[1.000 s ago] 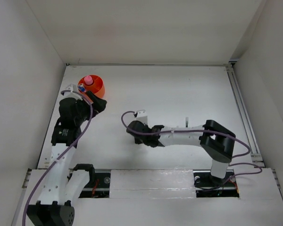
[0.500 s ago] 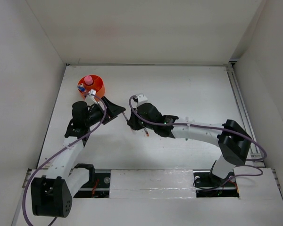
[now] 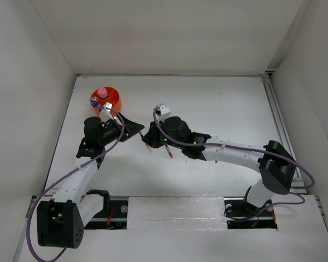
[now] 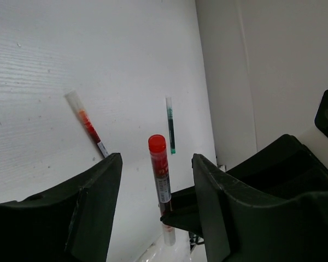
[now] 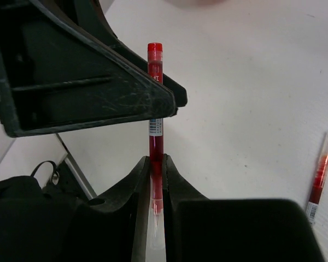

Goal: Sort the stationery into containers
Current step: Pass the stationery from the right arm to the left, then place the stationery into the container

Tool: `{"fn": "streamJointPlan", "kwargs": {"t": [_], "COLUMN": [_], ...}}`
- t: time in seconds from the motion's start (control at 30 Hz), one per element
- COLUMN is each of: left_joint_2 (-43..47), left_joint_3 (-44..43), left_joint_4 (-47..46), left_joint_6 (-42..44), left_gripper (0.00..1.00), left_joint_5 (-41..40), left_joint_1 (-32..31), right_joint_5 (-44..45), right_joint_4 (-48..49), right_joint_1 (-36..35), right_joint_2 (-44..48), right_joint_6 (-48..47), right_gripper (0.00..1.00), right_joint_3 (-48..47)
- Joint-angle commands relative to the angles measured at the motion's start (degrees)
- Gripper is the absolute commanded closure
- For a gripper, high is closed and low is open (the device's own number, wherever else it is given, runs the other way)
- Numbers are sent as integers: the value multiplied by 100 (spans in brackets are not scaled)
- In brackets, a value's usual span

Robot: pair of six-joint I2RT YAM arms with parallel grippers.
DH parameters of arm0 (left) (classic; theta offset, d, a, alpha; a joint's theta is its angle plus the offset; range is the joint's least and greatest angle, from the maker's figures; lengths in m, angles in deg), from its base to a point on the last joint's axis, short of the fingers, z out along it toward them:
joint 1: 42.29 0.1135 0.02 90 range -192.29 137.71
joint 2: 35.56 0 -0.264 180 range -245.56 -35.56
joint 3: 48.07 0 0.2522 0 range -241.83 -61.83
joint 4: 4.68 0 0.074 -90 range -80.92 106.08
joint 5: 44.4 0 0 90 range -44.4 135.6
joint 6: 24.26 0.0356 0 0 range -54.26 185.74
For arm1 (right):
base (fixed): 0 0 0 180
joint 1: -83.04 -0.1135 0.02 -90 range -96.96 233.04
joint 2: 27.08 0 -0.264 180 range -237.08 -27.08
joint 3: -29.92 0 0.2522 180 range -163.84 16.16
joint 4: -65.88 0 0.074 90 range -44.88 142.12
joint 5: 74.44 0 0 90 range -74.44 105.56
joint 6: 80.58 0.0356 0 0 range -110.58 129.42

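Observation:
A thin red-white pen (image 5: pixel 155 109) stands between the pads of my right gripper (image 5: pixel 156 159), which is shut on its lower half. Its red cap end reaches into the gap of my left gripper (image 4: pixel 156 164), whose jaws stand apart on either side without touching it. The two grippers meet left of the table's middle, left gripper (image 3: pixel 138 131) facing right gripper (image 3: pixel 148 140). A second red-white pen (image 4: pixel 89 124) lies on the table, and a dark green pen (image 4: pixel 170 126) lies beyond it. The orange cup (image 3: pixel 113 103) holds a pink tube (image 3: pixel 102 92) and a blue-capped bottle (image 3: pixel 94 101).
White walls close in the table on three sides. A metal rail (image 3: pixel 277 123) runs along the right edge. Purple cables loop over both arms. The second red-white pen (image 3: pixel 169 152) lies just under my right forearm.
My left arm swung right from the orange cup to meet the right gripper, and its jaws narrowed around the pen. The right arm carried the pen up and left.

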Motion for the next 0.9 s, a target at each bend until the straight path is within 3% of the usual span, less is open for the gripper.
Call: {"fn": "streamJointPlan", "kwargs": {"t": [0.0, 0.1, 0.13, 0.23, 0.3, 0.4, 0.43, 0.47, 0.5, 0.6, 0.7, 0.87], "left_joint_2": [-4, -4, -4, -4, -4, -57, -109, -110, -171, -224, -294, -689], "left_joint_3": [77, 77, 77, 25, -168, -335, -388, -475, -476, -599, -845, -1442], "left_joint_4": [-450, -608, -722, -837, -838, -838, -838, -838, -838, -838, -593, -179], "left_joint_6": [-15, -129, -129, -340, -340, -340, -340, -340, -340, -340, -69, 326], "left_gripper": [51, 64, 77, 100, 100, 100, 100, 100, 100, 100, 100, 100], "left_joint_5": [172, 119, 67, -3, -65, -205, -206, -206, -206, -267, -784, -2039], "left_joint_1": [-8, -8, -8, -8, -8, -8, -8, -8, -8, -8, -8, -8], "right_joint_5": [-184, -360, -412, -413, -526, -605, -667, -667, -728, -782, -782, -782], "right_joint_4": [515, 638, 638, 638, 699, 813, 814, 814, 814, 875, 875, 875], "right_joint_1": [84, 137, 137, 137, 137, 190, 259, 321, 322, 453, 654, 1024], "right_joint_2": [185, 238, 238, 186, 185, 185, 246, 247, 325, 535, 782, 1546], "right_joint_6": [39, 91, 92, 92, 92, 92, 92, 92, 92, 92, 92, 92], "right_gripper": [100, 100, 100, 100, 100, 92, 87, 60, 41, 15, 3, 0], "right_joint_3": [107, 108, 108, 108, 108, 160, 160, 221, 222, 344, 537, 1021]}}
